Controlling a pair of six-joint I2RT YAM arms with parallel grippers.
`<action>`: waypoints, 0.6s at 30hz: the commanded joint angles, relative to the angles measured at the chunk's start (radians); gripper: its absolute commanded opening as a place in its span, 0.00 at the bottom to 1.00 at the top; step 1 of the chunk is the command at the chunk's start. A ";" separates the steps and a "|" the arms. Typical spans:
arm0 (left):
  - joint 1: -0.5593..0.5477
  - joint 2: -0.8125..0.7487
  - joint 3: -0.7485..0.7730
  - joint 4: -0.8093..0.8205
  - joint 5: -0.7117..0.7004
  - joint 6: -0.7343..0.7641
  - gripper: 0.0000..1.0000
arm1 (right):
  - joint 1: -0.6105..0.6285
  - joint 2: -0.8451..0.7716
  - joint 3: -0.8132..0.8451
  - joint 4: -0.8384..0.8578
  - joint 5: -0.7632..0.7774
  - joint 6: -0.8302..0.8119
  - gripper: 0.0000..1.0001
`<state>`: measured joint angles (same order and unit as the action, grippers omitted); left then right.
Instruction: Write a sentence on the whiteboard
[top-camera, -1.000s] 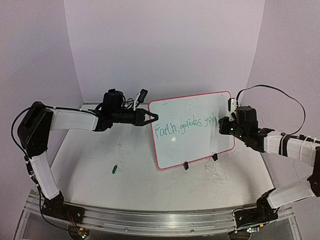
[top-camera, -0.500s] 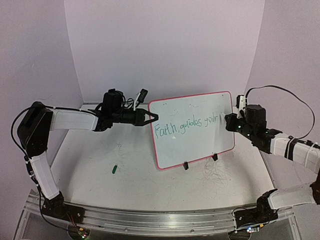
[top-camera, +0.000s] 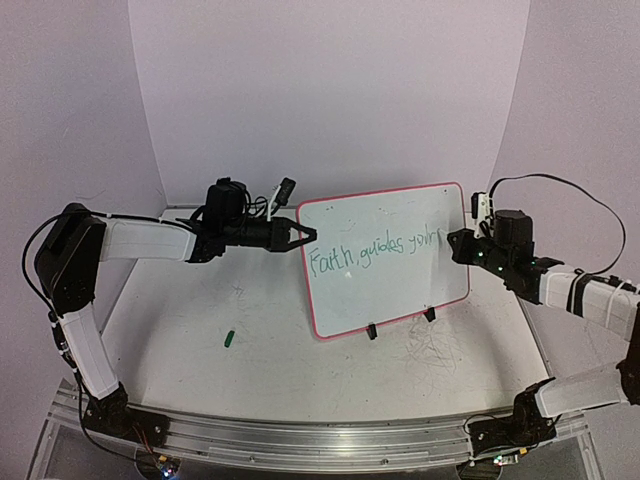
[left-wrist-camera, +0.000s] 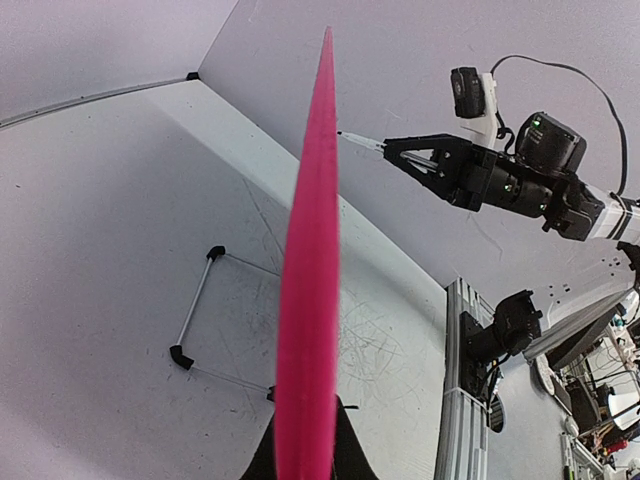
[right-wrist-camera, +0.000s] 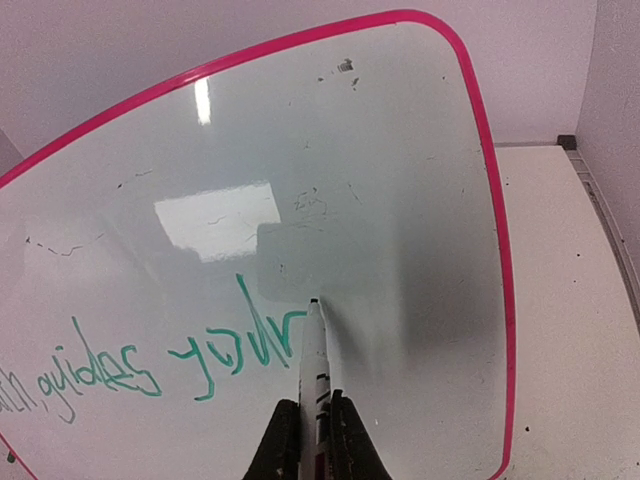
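Two grips: left end effector (top-camera: 300, 237) is clamped on the whiteboard's (top-camera: 395, 300) left frame edge, steadying it; right end effector (right-wrist-camera: 312, 415) is closed on a marker (right-wrist-camera: 312, 345).
Board: stands on its clip feet (top-camera: 371, 331) mid-surface (top-camera: 250, 330).
Sentence (top-camera: 372, 253): "Faith guides your", judged unfinished.
Change: a second ago the right end effector hid the last word; now it sits further right.

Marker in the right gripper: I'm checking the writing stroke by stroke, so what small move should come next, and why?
Probably shift the marker a little along the line toward the pink frame and start another word. Its tip sits right after "your", the last word of the green sentence; bare whiteboard lies beyond, and the left gripper is shut on the far edge, steadying it.
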<state>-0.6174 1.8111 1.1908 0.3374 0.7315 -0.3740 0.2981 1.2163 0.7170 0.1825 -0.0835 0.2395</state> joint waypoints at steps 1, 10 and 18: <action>0.008 -0.012 0.004 -0.122 -0.096 0.059 0.00 | 0.002 0.018 0.010 0.044 0.019 -0.006 0.00; 0.008 -0.012 0.007 -0.127 -0.096 0.062 0.00 | 0.002 0.028 0.007 0.011 0.061 0.006 0.00; 0.008 -0.010 0.007 -0.130 -0.095 0.063 0.00 | 0.001 0.018 -0.024 -0.004 0.052 0.012 0.00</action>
<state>-0.6174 1.8111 1.1912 0.3321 0.7307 -0.3737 0.2978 1.2554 0.7160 0.1830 -0.0470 0.2417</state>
